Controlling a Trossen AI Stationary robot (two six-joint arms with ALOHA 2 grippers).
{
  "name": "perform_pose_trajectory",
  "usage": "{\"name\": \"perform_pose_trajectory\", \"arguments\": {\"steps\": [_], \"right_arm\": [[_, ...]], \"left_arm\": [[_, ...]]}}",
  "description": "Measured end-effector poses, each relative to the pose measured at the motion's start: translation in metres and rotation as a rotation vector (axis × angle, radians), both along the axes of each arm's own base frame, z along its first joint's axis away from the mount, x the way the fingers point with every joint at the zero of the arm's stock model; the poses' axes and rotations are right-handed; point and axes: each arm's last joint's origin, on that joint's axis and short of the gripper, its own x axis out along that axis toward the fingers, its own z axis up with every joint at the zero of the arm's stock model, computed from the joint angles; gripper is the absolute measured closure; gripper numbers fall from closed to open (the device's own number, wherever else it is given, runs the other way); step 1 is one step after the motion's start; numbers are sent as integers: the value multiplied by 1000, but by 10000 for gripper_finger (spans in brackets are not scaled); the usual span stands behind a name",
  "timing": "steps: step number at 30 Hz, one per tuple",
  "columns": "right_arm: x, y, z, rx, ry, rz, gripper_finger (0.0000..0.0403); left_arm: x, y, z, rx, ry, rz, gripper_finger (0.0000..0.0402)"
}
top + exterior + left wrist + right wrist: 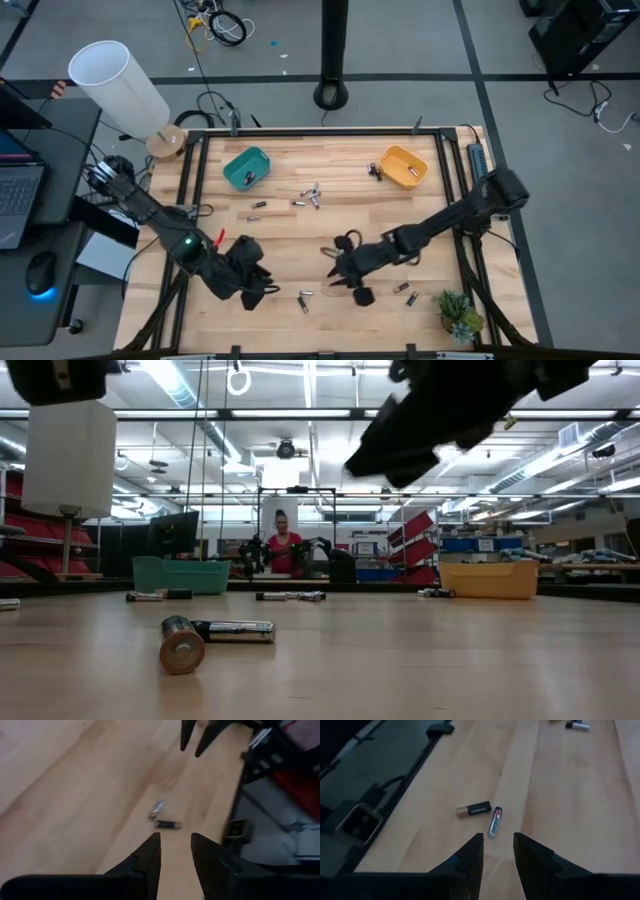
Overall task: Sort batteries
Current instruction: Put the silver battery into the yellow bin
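Small batteries lie scattered on the wooden table (330,230). One pair (305,300) lies on its side near the front edge, between my two grippers; it also shows as a copper-ended battery (474,810) beside a dark one (495,821), and as the same pair (164,817). Another pair (405,292) lies front right, and more batteries (310,195) lie mid-table. The teal bin (247,167) and orange bin (405,167) stand at the back. My left gripper (175,837) hovers open left of the front pair. My right gripper (497,837) hovers open right of it. Neither gripper has anything between its fingers.
A small potted plant (458,315) stands at the front right corner. A white lamp (112,78) stands at the back left. A power strip (477,160) lies along the right edge, and two batteries (256,210) lie below the teal bin. A person in red (283,545) stands far behind the table.
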Motion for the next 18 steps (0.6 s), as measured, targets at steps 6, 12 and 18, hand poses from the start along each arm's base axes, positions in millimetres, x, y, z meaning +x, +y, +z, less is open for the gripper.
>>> {"name": "perform_pose_trajectory", "arguments": {"steps": [6, 12, 18], "right_arm": [[31, 24, -24, 21, -38, -22, 286], [51, 33, -50, 56, 30, -74, 248], [59, 42, -57, -68, 23, -86, 199]], "left_arm": [[-9, -5, -11, 35, 31, -37, 282], [-13, -9, -12, 38, 31, -59, 282], [-15, -12, -12, 38, 31, -73, 282]]}}
